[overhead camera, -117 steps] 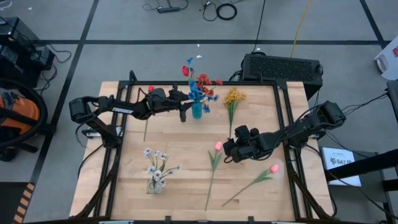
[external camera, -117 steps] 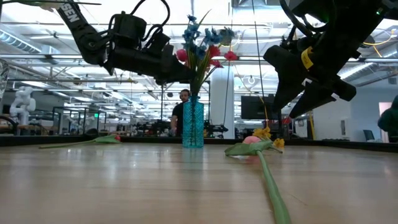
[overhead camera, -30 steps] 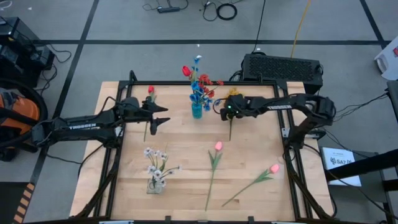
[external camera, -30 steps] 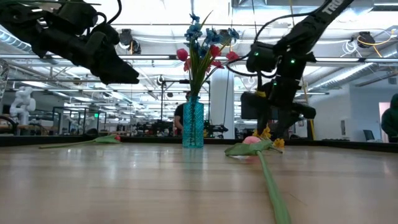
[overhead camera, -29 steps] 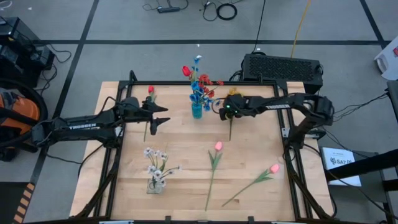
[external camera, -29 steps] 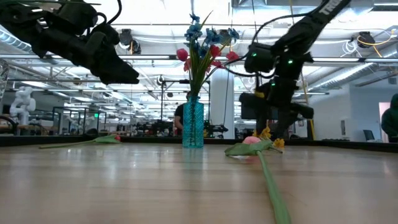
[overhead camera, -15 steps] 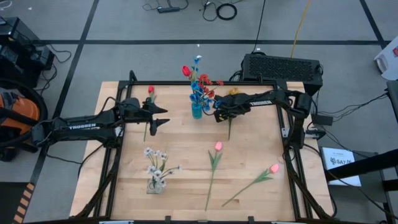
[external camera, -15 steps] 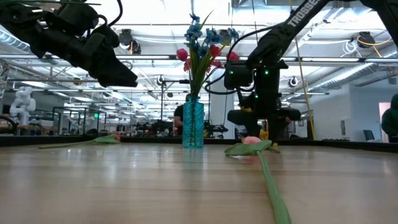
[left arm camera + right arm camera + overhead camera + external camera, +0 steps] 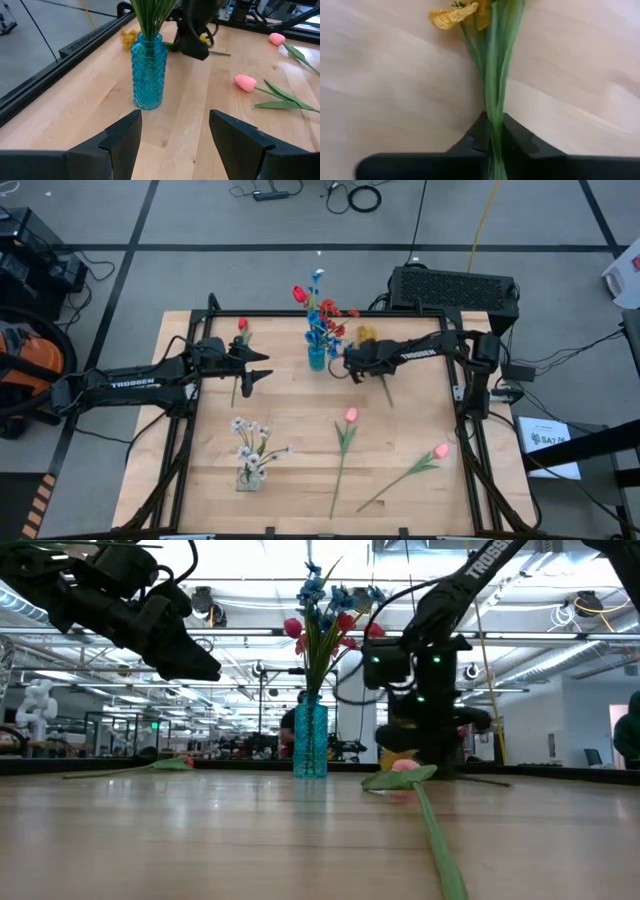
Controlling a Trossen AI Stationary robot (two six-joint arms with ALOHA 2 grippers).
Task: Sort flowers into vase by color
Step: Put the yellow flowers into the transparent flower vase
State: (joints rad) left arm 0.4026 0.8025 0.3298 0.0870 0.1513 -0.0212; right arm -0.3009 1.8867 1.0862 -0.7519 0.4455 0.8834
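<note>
Right gripper (image 9: 494, 131) pinching yellow flower (image 9: 367, 335) stems beside blue vase (image 9: 316, 359); left gripper (image 9: 172, 131) spread, waiting; next: lift, find fitting vase

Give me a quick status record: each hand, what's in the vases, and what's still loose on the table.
right hand: shut on yellow flower spray, beside the blue glass vase
left hand: open, empty, hovering left of the blue vase
blue glass vase: holds red and blue flowers
clear vase: holds white flowers
loose on wooden table: two pink tulips, one red flower by the left arm
</note>
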